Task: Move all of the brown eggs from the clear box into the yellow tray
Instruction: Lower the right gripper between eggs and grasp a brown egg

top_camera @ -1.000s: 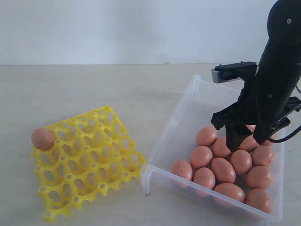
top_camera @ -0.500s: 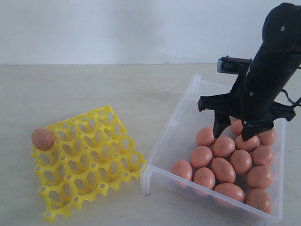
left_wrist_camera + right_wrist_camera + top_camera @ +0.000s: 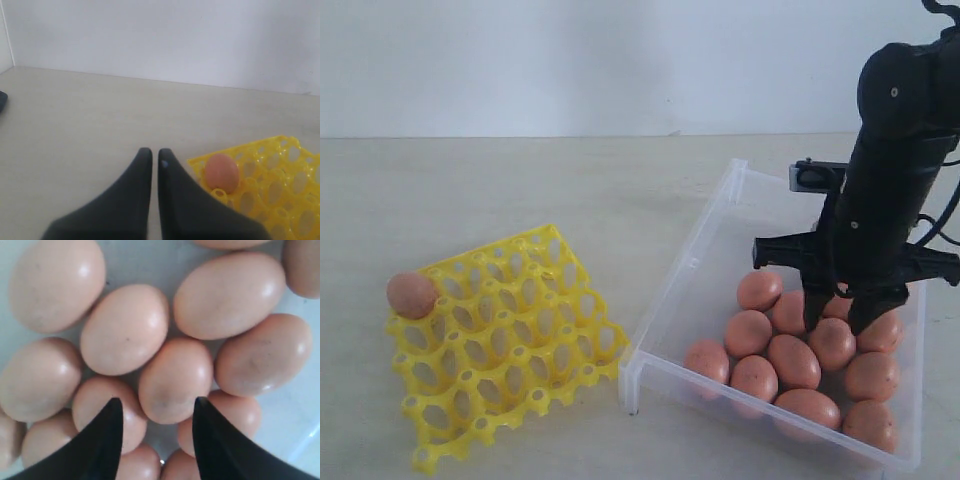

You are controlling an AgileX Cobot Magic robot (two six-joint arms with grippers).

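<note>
R gripper (image 3: 838, 318) is lowered into the clear box (image 3: 665, 310), fingers pointing down into the rear part of the brown eggs (image 3: 793, 360). In the R wrist view, R gripper (image 3: 157, 400) has its jaws apart, straddling one egg (image 3: 175, 380). One fingertip (image 3: 199, 402) is at the shell edge, and the other fingertip (image 3: 115, 405) stands clear of it and overlaps a neighbouring egg. No pinch is made and nothing is lifted. The eggs (image 3: 124, 329) lie packed shell to shell on the box floor, long axes at mixed angles. They fill the near-right portion of the box in the ext. view, and the far-left portion of the floor is bare. The box sits on the beige table (image 3: 520, 180), right of centre. The yellow tray (image 3: 510, 312) lies on the table left of the box, w/ its right corner just beside the box's front-left corner; contact cannot be told. A single brown egg (image 3: 412, 295) sits at the tray's far-left corner. L gripper (image 3: 152, 152) is not seen in the ext. view. In the L wrist view its fingers are pressed nearly together, w/ only a thin slit between them, and hold nothing. It is held well above the table, pointing nearly level, back from the tray (image 3: 280, 165) corner carrying that egg (image 3: 221, 171).
</note>
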